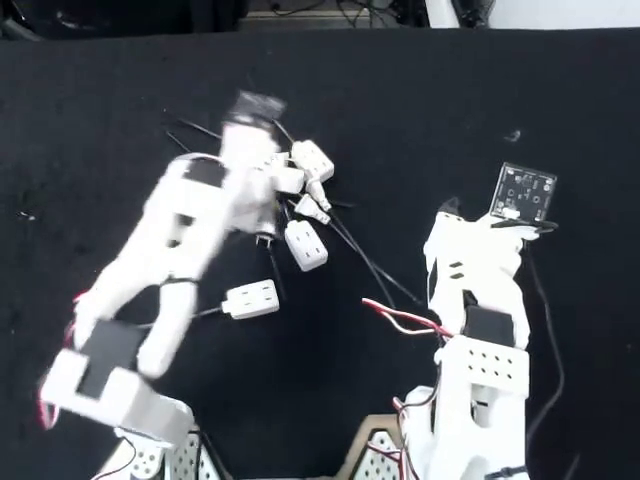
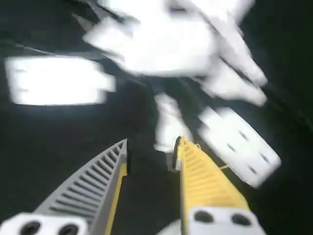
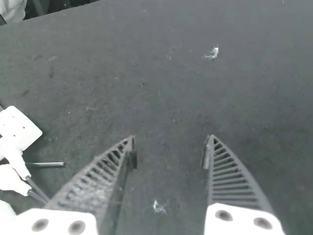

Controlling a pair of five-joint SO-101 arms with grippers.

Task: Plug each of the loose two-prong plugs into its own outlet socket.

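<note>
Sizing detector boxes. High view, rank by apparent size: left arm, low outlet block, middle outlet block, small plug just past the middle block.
1. Left arm: largest by far.
2-3. Low outlet block and middle outlet block: look alike, not ranked.
4. Small plug: smallest.

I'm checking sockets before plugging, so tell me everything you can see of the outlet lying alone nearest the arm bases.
The outlet is a white, plastic-looking block lying flat on the black table, face up, slot pairs showing, nothing plugged in. A thin cord leaves one end. It sits apart from the other outlets.
</note>
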